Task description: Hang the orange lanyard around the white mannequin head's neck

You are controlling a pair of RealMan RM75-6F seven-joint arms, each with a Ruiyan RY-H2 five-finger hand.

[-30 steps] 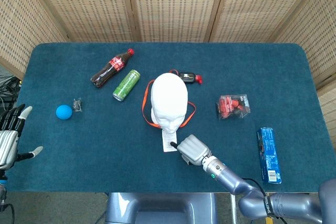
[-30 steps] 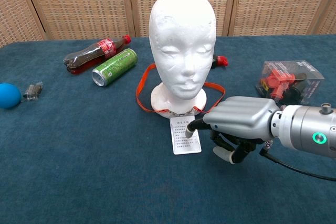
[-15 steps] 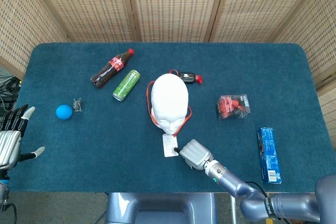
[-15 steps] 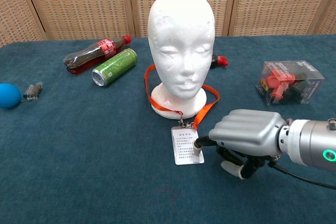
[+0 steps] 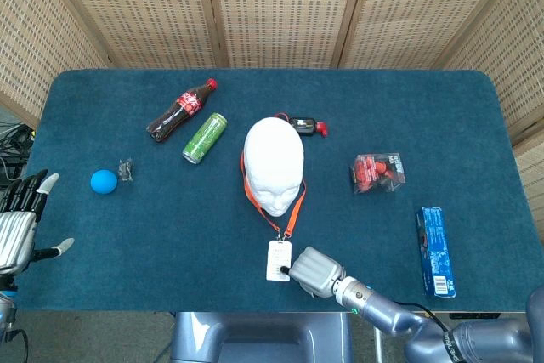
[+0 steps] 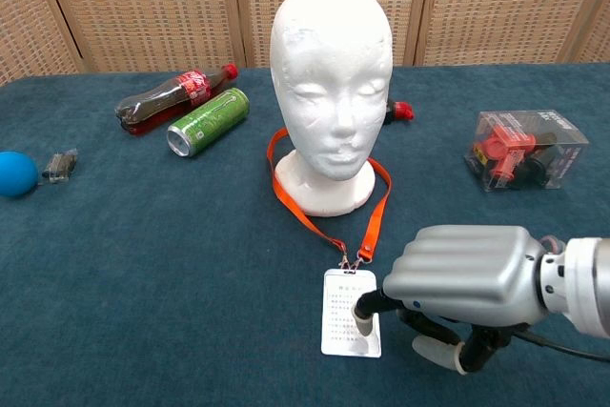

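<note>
— Where's the lanyard [image 6: 329, 226]?

— Looped round the base of the head [image 6: 331, 92], behind the neck and down both sides. Straps run forward across the table [image 5: 127, 235] and meet at a clip just above the badge [image 6: 351, 325]. Pulled into a narrow V, long axis running from the head straight toward the near edge.

— And the right hand [image 6: 457, 278]?

— Right at the badge, at the near end of that V. One fingertip [image 6: 363, 324] pressing on the card's right side, other fingers curled under the palm. Not clear whether anything is actually pinched; looks like a press from above rather than a grip.

— Left hand [image 5: 21, 223]?

— Far off at the left edge in the head view, fingers spread, holding nothing. Well apart from head and strap. Right is much the nearer.

— So which way does the next move go?

— Probably little left to do. Loop already sits behind the neck, so a judgement only: easing off the badge and lifting clear would finish it. Further pull toward the near edge would run along the strap's long axis and load the head's base, might tip or drag it forward.

— Anything in the way?

— No. Can [image 6: 208, 121] and bottle [image 6: 172, 99] lie back left of the head, ball [image 6: 16, 173] far left, clear box [image 6: 519, 149] to the right, all apart from the strap.
</note>
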